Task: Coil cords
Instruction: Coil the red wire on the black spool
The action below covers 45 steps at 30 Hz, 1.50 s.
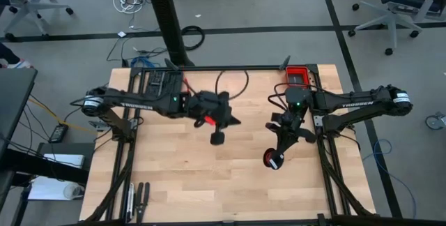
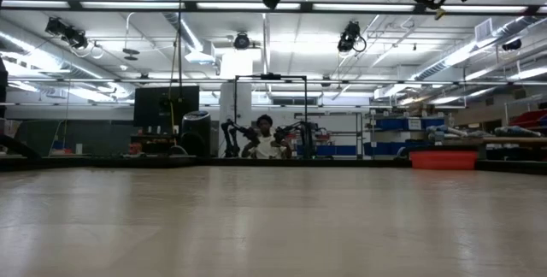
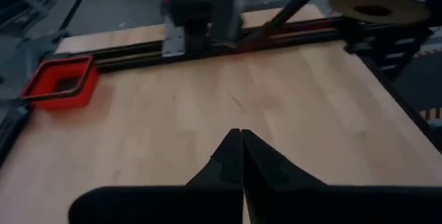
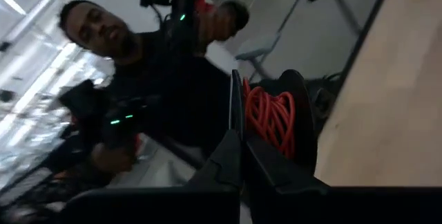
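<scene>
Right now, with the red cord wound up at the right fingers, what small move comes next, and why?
Probably lower the right gripper toward the table: its fingers are shut on the coiled red cord, raised above bare wood. The left gripper is shut and empty.

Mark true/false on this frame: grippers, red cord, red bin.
1. The left gripper is shut and empty. True.
2. The right gripper is open wide. False: its fingers are pressed together, with the coiled red cord right beside them.
3. The red cord lies stretched across the table. False: it is bundled on a dark spool at the right gripper.
4. The red bin sits at the table's far edge, on the right arm's side. True.
</scene>
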Tool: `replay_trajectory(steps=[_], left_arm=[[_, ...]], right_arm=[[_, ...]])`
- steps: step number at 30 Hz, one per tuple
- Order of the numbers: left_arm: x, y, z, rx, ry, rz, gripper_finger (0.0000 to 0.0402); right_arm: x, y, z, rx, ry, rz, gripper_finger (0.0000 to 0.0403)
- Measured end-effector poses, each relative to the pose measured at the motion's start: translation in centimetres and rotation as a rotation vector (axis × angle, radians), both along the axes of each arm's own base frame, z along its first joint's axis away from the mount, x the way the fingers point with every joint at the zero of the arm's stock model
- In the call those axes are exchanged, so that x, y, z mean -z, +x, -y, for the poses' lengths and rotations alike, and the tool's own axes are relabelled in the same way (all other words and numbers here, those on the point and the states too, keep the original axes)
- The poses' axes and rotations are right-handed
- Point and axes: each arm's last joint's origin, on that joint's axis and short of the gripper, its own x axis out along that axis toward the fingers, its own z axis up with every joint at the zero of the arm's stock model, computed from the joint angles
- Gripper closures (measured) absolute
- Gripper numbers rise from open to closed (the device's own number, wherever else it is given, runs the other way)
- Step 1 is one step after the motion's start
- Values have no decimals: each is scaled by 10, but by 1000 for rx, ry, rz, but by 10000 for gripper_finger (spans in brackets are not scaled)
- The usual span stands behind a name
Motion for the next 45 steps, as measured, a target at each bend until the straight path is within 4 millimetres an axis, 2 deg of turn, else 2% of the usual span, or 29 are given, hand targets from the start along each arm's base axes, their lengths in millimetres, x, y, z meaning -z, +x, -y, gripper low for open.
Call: replay_trajectory(steps=[3,7,15,23,28,32,39,45], left_arm=[[16,1,10,25,-3,60,401],[28,1,14,25,-35,131,401],[30,-1,11,-67,-41,401,401],[37,-14,6,-171,20,647,401],[45,-15,6,-183,-26,602,401],[47,-18,4,-238,-30,528,400],[15,-44,0,-328,8,545,379],[14,-62,0,-319,16,553,373]], right_arm=[[1,2,1,77,-68,63,401],[2,5,4,198,-191,154,401],[1,10,4,338,-429,339,401],[-1,11,5,525,-561,351,401],[-3,10,10,682,-663,347,401],[-1,10,8,718,-736,350,401],[-2,10,2,696,-742,375,401],[-9,11,0,732,-708,493,401]])
